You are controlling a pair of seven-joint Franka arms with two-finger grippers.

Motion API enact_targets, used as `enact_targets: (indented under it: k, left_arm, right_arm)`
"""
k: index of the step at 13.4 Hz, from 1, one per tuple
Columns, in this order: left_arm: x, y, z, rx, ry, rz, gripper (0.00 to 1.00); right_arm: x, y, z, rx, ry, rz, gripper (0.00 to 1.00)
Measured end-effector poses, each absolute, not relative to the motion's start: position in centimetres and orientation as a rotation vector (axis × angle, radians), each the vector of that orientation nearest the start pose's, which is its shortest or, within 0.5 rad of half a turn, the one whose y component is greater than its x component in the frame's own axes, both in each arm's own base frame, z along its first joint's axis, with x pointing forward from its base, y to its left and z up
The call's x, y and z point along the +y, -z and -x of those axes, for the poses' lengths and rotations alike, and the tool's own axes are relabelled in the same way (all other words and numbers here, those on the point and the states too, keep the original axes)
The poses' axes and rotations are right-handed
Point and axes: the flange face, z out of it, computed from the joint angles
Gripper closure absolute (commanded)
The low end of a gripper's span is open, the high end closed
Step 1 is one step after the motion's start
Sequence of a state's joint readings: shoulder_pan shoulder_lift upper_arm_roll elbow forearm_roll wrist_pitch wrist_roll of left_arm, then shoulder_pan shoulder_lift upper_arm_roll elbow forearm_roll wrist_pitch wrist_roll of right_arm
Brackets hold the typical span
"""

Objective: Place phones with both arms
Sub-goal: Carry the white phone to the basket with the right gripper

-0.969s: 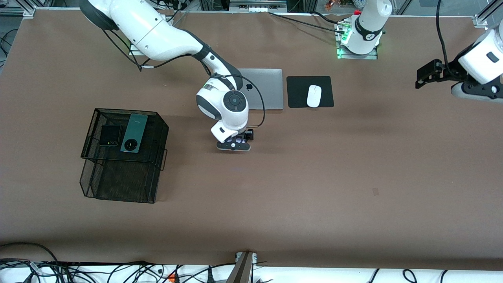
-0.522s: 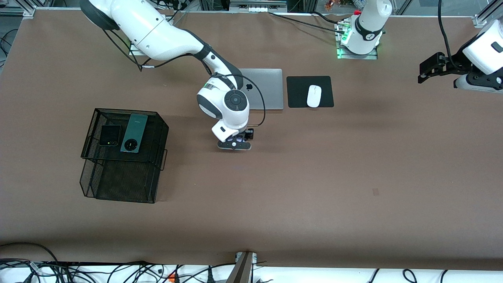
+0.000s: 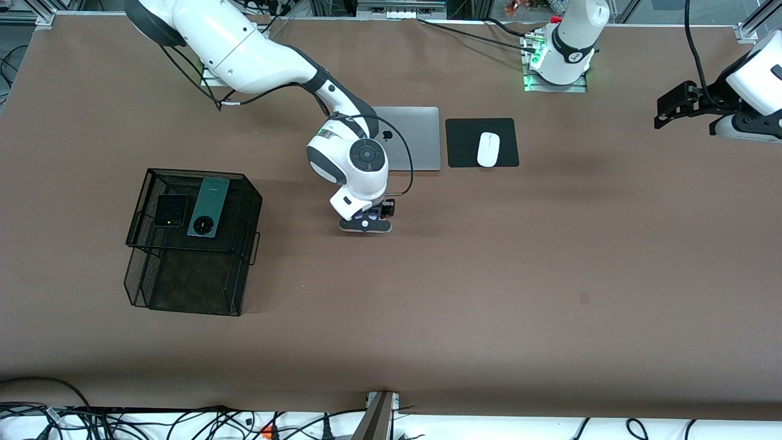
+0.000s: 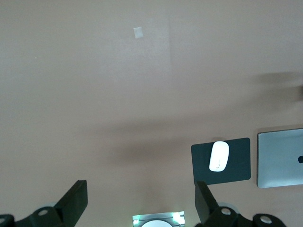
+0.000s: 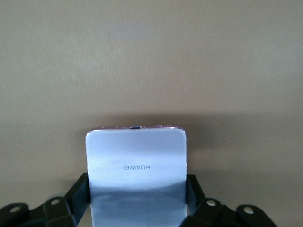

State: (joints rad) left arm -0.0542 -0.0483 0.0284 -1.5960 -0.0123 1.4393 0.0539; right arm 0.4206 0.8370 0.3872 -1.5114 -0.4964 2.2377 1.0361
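Clearly the next move turns on how the lilac-white phone [image 5: 136, 165] sits between the fingers of the right gripper [image 3: 365, 223]. The right wrist view shows one finger [image 5: 81, 191] against one long edge of the phone and the other finger against the edge across from it, so the jaws pinch it across its width while its long axis runs straight out from the gripper, its free end lying low over the table [image 3: 489, 275]. The grip looks to be only just taken, and the phone appears to rest on or barely above the brown surface.

With the laptop [image 3: 410, 138] as the landmark, the right gripper and its phone are just nearer the front camera than the laptop's edge. The wire basket [image 3: 193, 241] stands well apart from the laptop, toward the right arm's end of the table, and on its top level lie the black phone [image 3: 170, 210] and the green phone [image 3: 208, 206], side by side. The right arm is plainly the nearer one to the basket, so carrying the phone that way falls to it.

The left gripper [image 3: 671, 105] waits with its jaws spread wide and empty, high over the table's left-arm end, well away from the laptop, the mouse [image 3: 488, 148] and its mat [image 3: 464, 143]
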Motion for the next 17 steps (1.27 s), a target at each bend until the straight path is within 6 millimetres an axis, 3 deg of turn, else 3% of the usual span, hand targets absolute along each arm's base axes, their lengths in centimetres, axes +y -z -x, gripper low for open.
enact_targets:
  k: [1, 3, 6, 9, 12, 17]
  left_arm:
    - [-1.1, -62.9, -52.4, 0.116, -0.173, 3.150, 0.00]
    - [-0.8, -63.3, -52.1, 0.107, -0.167, 3.152, 0.00]
    - [-0.7, -63.7, -51.8, 0.104, -0.161, 3.152, 0.00]
    - [-0.2, -63.9, -51.7, 0.094, -0.159, 3.153, 0.00]
    - [0.0, -63.9, -51.6, 0.087, -0.161, 3.154, 0.00]
    - [-0.2, -64.1, -51.9, 0.093, -0.121, 3.154, 0.00]
  right_arm:
    - [46.3, -20.7, -53.8, 0.039, 0.123, 3.234, 0.96]
    - [43.2, -26.8, -57.0, 0.032, 0.192, 3.276, 0.95]
    - [35.3, -35.8, -61.5, 0.034, 0.193, 3.264, 0.95]
    - [25.4, -41.6, -65.2, -0.015, 0.189, 3.236, 0.94]
    - [17.6, -42.6, -67.1, -0.084, 0.142, 3.267, 0.94]
    - [7.9, -39.3, -69.0, -0.160, 0.064, 3.188, 0.95]
